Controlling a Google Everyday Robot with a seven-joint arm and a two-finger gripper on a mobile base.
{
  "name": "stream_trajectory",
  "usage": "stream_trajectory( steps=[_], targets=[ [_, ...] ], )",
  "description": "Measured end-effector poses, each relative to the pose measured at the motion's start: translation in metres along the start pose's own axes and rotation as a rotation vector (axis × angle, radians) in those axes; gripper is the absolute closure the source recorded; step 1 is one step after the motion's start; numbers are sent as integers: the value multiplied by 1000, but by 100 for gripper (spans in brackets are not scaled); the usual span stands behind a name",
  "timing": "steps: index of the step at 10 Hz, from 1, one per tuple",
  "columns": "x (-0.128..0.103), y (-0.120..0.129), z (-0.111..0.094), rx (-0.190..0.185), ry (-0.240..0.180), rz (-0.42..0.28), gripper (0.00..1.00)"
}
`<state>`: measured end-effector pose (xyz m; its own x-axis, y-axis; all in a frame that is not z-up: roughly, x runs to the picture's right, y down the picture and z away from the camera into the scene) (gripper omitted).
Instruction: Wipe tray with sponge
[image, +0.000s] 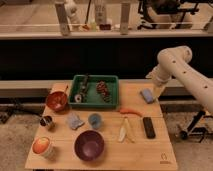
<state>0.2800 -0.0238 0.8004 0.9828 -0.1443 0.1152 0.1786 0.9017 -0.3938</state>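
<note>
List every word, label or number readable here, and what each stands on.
No text can be read.
Mark on the table corner: too small to read.
Bottle label on the far counter: blurred.
The gripper, beside the sponge, shows no text.

No word, number or brand can be read anywhere. A small dark mark (163, 156) sits on the near right corner of the bench (150, 150), but what it says cannot be made out. Nor can any lettering on the bottles (100, 12) on the far ledge. The gripper (159, 91) hangs at the bench's right edge, just beside the blue sponge (147, 96).
</note>
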Motion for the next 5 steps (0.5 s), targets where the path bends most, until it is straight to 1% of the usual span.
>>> stream_trajectory(
  steps=[5],
  targets=[
    [6,-14,15,11,-3,-5,20]
  ],
)
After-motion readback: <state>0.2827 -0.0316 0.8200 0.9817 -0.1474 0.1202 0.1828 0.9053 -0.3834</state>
